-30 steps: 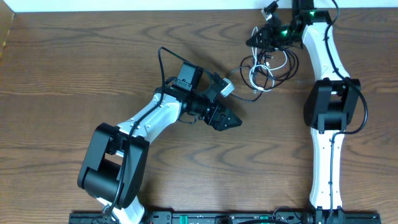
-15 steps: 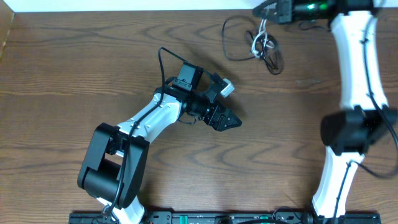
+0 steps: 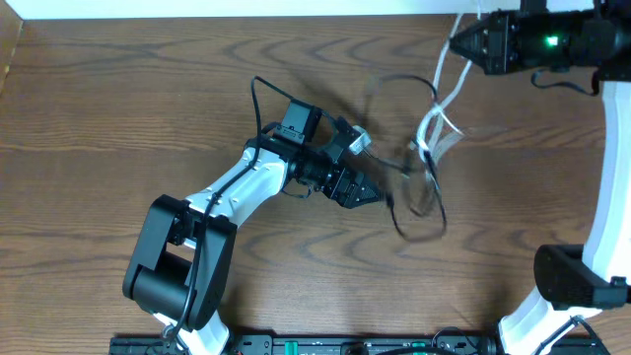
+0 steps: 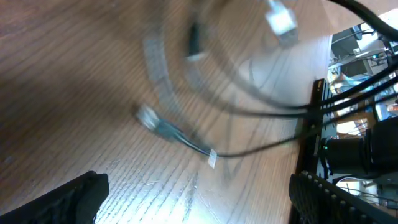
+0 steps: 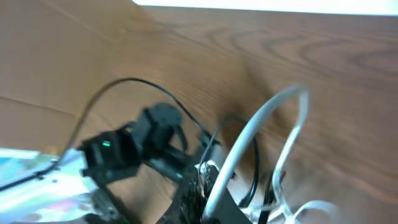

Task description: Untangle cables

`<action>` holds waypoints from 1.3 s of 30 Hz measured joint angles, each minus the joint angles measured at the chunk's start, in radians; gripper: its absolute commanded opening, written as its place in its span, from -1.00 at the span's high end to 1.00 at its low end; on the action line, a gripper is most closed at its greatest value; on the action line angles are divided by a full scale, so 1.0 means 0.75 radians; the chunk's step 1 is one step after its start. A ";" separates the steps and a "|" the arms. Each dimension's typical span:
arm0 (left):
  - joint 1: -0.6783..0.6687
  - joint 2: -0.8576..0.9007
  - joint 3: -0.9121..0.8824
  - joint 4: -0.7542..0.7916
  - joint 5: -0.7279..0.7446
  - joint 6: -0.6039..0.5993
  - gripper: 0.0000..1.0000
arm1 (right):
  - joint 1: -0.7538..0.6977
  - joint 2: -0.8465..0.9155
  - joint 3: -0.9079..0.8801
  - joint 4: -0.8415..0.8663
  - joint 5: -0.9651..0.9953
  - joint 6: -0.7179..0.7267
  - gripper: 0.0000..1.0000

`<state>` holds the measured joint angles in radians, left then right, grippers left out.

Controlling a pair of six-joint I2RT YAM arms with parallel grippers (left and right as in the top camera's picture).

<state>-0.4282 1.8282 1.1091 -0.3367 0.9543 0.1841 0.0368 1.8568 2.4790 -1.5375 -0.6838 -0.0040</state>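
Swinging in from farther off, the cables (image 3: 426,148) now hang just beside the tips of the left fingers (image 4: 71,202), carried there by the right fingers (image 3: 465,41), which have drifted higher and farther off. The left arm has not shifted since half a second ago.

A white cord (image 3: 441,94) runs from the right fingers down to the bundle. The thin dark loops trail lower and are smeared by motion on the side nearest the left fingers. The right fingers appear to be clamped on that white cord. Their own wrist view shows the cord (image 5: 249,143) rising from the bottom edge, and the dark pads shut together there. Holding the bundle up by one strand probably lets its weight pull the loops apart and offers the loose ends to the other arm.

The left fingers stand spread wide with nothing between them, low over the tabletop (image 3: 118,99). In their wrist view a small plug (image 4: 148,116) and blurred loops lie straight ahead of the gap. They seem held apart and ready to pinch a strand once the swinging settles. The blur hides whether the lowest loop touches the tabletop
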 measured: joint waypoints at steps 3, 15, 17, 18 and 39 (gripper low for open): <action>0.000 0.000 0.000 0.000 0.001 -0.009 -0.96 | -0.001 -0.020 0.000 -0.081 0.176 0.000 0.98; 0.000 0.000 0.000 0.120 0.200 -0.024 -0.96 | -0.002 -0.009 -0.001 -0.151 0.448 -0.006 0.98; 0.000 0.000 0.000 0.153 0.240 -0.023 -0.96 | 0.000 -0.006 -0.001 -0.138 0.430 -0.007 0.98; 0.000 0.000 0.000 0.169 0.258 -0.019 -0.96 | 0.002 -0.006 -0.001 -0.133 0.416 -0.008 0.98; -0.014 0.000 0.000 0.850 0.253 -0.220 0.39 | 0.064 -0.006 -0.001 -0.164 0.322 -0.045 0.98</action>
<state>-0.4389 1.8282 1.1091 0.3012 1.1442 0.0189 0.0845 1.8523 2.4786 -1.6604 -0.4419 -0.0376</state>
